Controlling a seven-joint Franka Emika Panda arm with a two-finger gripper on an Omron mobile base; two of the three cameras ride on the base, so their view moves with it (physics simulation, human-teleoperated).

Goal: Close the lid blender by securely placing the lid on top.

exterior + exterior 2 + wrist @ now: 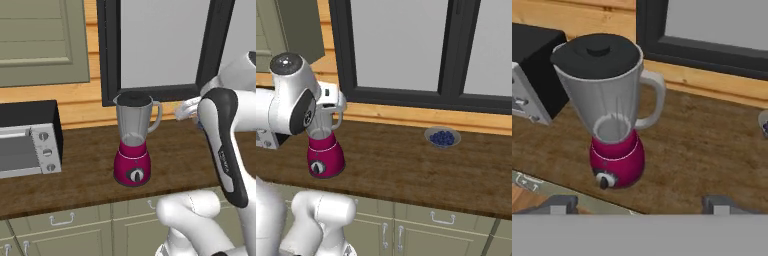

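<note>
So the lid (598,56) is sitting on the blender (614,112) jar's mouth, black cap w/ a little knob in the middle, looks flat and centred from the hand view, rim lined up w/ the jar all round afaict. The gripper (639,204) is off it, fingers spread wide w/ nothing between them, and the blender lies ahead of and below the hand, a bit left of centre in that view. Jar stands upright, so its long axis is vertical and any last push would have to go straight down onto the knob, imo. Blender itself: magenta base, black dial facing the front edge, clear grey jar, handle pointing right toward the window side. It's on the wooden counter (90,170), well apart from the toaster oven (27,142) on its left, and the bowl (442,137) of blueberries is way off to the right. From the left base view the lid (134,98) reads as a dark cap level on the blender (133,142). Can't tell if it's pressed fully home tho, looks seated.
</note>
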